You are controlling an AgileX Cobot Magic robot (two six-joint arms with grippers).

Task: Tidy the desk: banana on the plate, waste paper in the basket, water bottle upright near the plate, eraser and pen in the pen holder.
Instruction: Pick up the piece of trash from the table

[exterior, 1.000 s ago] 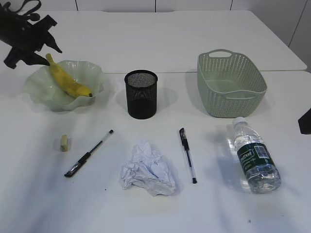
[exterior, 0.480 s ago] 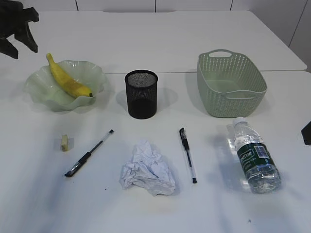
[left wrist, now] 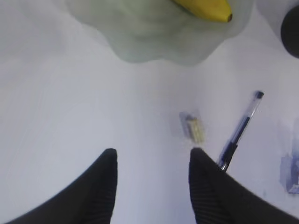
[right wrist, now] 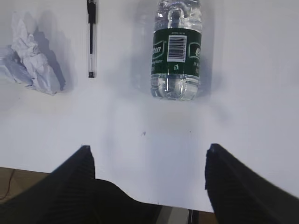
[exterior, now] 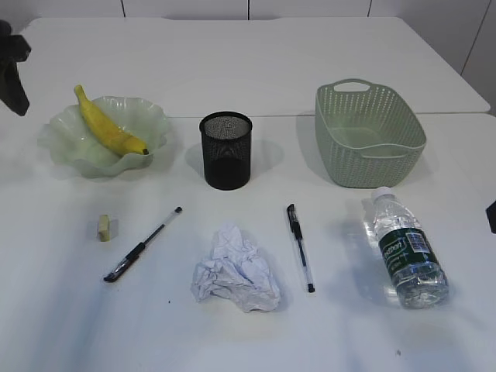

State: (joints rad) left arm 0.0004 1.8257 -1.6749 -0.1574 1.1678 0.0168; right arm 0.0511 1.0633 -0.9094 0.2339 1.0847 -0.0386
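The banana (exterior: 108, 128) lies in the pale green plate (exterior: 66, 146) at the back left. The water bottle (exterior: 406, 252) lies on its side at the right, in front of the green basket (exterior: 369, 143). Crumpled waste paper (exterior: 235, 269) sits front centre between two pens (exterior: 143, 243) (exterior: 299, 246). The small eraser (exterior: 104, 227) lies in front of the plate. The black mesh pen holder (exterior: 225, 149) stands in the middle. My left gripper (left wrist: 152, 156) hangs open and empty above bare table, with the eraser (left wrist: 195, 127) just beyond its right fingertip. My right gripper (right wrist: 147, 151) is open and empty, short of the bottle (right wrist: 176, 51).
Only a bit of the left arm (exterior: 12, 70) shows at the far left edge, and a sliver of the right arm (exterior: 491, 217) at the right edge. The table's front edge (right wrist: 187, 207) lies under the right gripper. A seam (exterior: 279, 116) runs across the table behind the basket.
The left arm has drawn back to the left, away from the plate, and is nearly out of the exterior view. The right arm has slipped slightly further off the right edge.
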